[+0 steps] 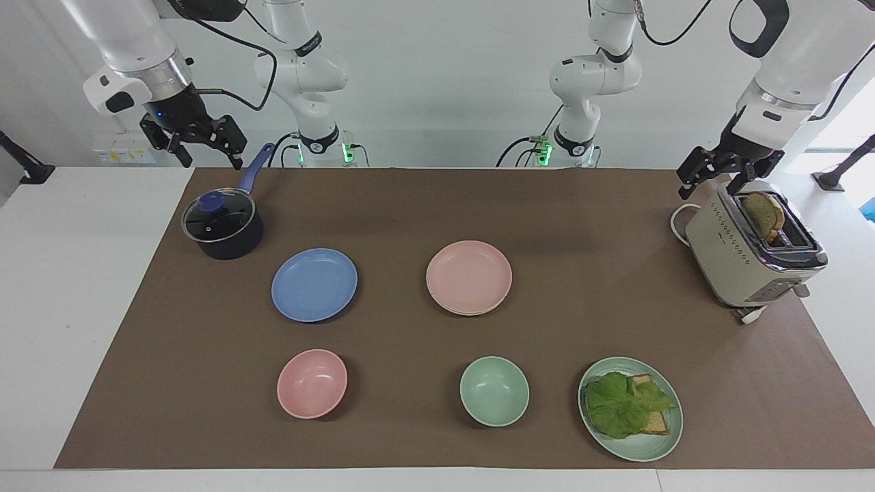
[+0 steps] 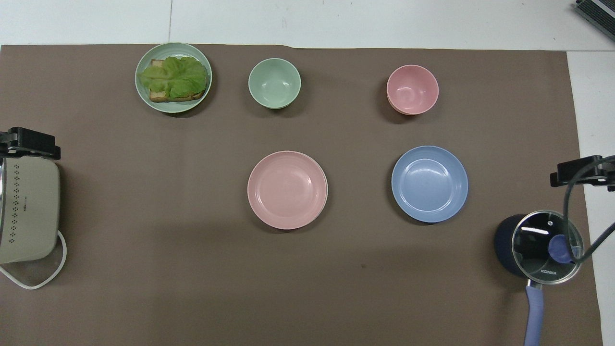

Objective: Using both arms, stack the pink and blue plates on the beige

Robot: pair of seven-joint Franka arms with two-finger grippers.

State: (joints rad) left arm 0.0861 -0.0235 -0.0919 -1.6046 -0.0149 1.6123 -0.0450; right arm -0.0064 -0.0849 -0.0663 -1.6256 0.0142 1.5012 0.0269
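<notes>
The pink plate (image 1: 469,276) (image 2: 287,189) lies mid-table on the beige plate (image 1: 472,313), of which only a thin cream edge shows under it. The blue plate (image 1: 314,284) (image 2: 429,183) lies flat beside them, toward the right arm's end. My right gripper (image 1: 199,146) (image 2: 580,172) hangs open and empty in the air near the saucepan. My left gripper (image 1: 718,176) (image 2: 30,143) is open and empty above the toaster's end farther from the robots. Neither gripper touches a plate.
A lidded dark saucepan (image 1: 222,227) with a blue handle stands near the blue plate. A beige toaster (image 1: 752,249) holds a bread slice. Farther from the robots are a pink bowl (image 1: 312,383), a green bowl (image 1: 493,391) and a green plate (image 1: 666,437) with lettuce and bread.
</notes>
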